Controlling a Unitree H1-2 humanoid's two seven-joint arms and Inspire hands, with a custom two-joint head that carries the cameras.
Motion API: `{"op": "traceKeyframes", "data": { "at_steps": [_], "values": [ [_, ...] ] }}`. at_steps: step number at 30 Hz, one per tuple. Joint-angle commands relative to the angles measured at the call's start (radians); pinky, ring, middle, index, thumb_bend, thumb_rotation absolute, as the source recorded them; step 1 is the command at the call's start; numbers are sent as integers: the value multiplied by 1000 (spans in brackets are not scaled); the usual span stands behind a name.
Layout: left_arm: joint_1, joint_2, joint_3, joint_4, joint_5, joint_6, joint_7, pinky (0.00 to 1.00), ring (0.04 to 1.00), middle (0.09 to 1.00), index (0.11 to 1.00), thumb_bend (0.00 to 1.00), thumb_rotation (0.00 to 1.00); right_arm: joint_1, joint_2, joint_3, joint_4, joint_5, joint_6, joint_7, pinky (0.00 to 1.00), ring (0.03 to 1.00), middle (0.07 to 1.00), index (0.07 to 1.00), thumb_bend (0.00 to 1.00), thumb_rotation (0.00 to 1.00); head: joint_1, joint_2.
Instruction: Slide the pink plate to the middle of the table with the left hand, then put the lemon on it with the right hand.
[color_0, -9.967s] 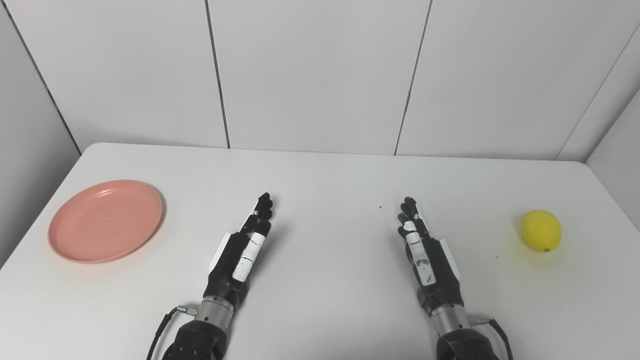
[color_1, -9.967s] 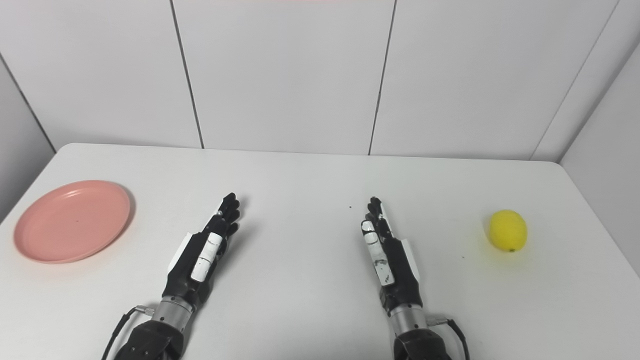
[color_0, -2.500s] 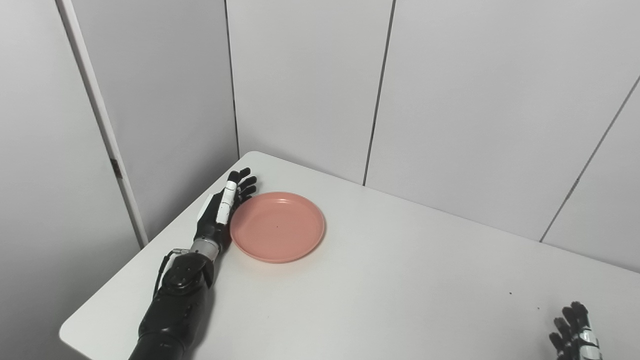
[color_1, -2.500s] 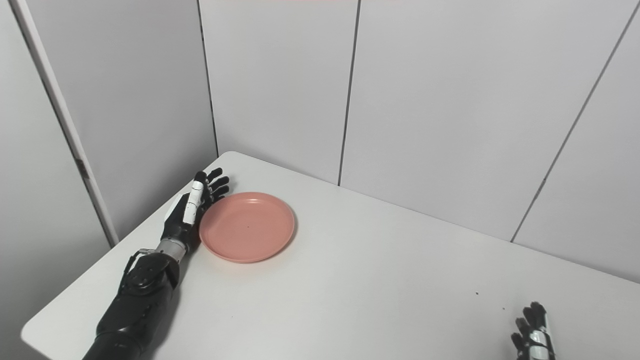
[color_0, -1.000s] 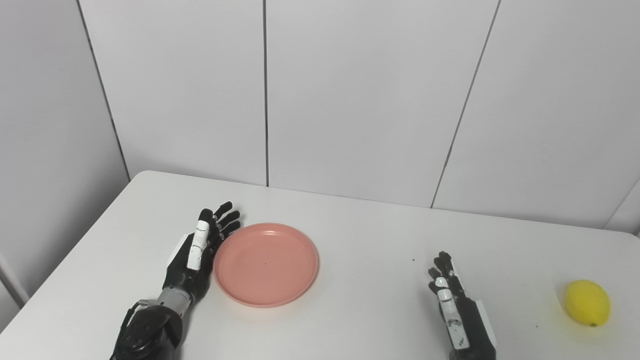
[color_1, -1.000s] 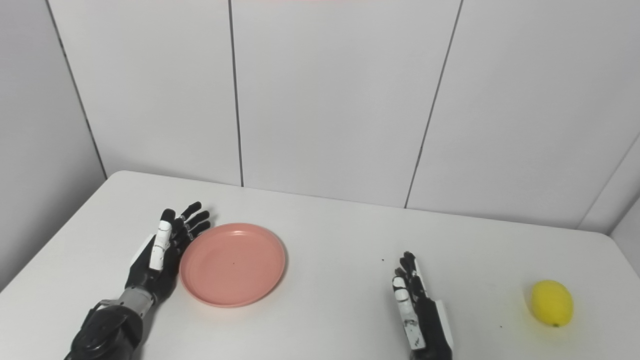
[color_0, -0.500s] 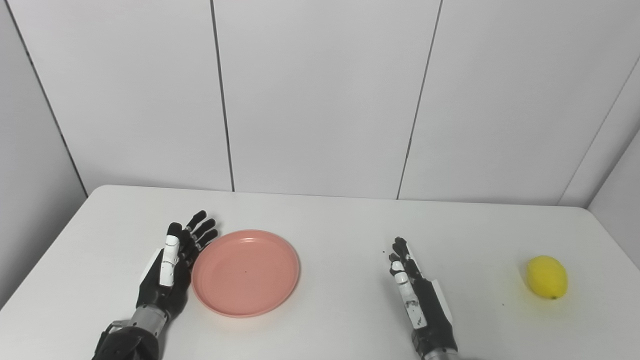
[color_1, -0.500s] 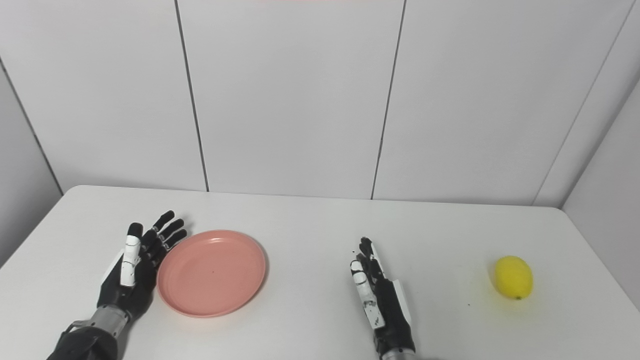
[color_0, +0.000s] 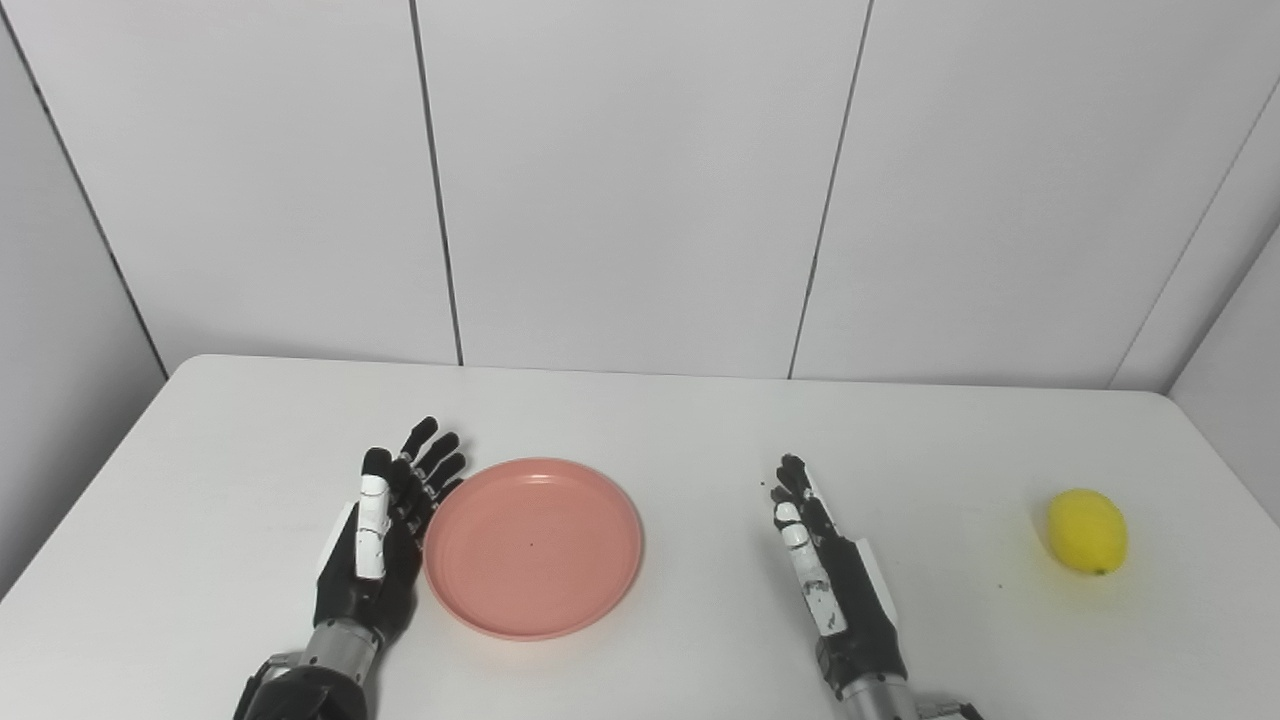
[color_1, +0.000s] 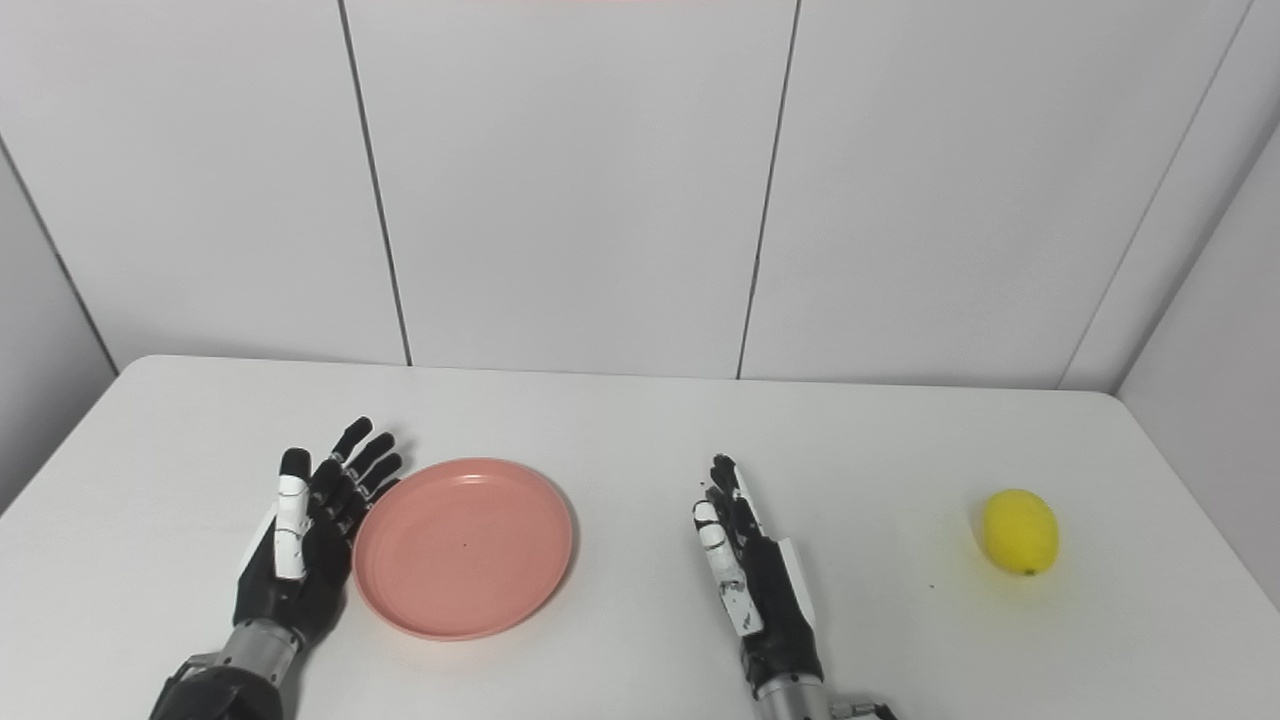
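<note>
1. The pink plate (color_0: 533, 548), left of centre in the frame, looks like smooth matt plastic, with only a soft sheen along its raised rim.
2. The lemon (color_0: 1087, 531), at the right edge, has a bright yellow skin that looks finely dimpled and dull, not glossy.
3. The table (color_0: 680, 430) has a smooth white top with a faint satin sheen; a few tiny dark specks mark it.
4. The left hand (color_0: 380, 545), lower left, is of black matt plastic with a glossy white panel along one of the fingers (color_0: 372, 512); its wrist is a bare metal ring.
5. The right hand (color_0: 830, 575), lower centre-right, has the same black matt shell, white inserts scuffed with dark marks, and a metal wrist.
6. The wall panels (color_0: 630, 180) across the top are smooth, matt and pale grey.
</note>
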Motion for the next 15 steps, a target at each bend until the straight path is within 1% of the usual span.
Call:
{"op": "traceKeyframes", "data": {
  "at_steps": [1,5,9,13,15],
  "values": [
    [16,-17,-13,-10,11,15,7,948,944,941,947,844,1000,-10,7,-1,-23,3,-47,-6,953,958,972,967,597,924,-4,-6],
    [29,-33,-29,-14,9,1,-5,976,961,959,963,819,1000,-9,6,-2,-19,5,-49,-7,951,958,972,968,600,923,-12,-13],
    [45,-54,-42,-17,17,-11,2,998,976,966,974,803,1000,-9,4,-1,-19,-1,-49,-8,949,958,971,968,599,931,-16,-16],
    [61,-64,-72,-19,38,-31,-10,1000,983,972,975,792,1000,-7,-1,-4,-14,3,-57,-5,954,961,974,971,601,928,-29,-33],
    [67,-70,-82,-20,48,-40,-10,1000,982,972,974,795,1000,-5,-4,-6,-12,6,-61,-2,954,961,975,972,602,928,-33,-34]
  ]
}}
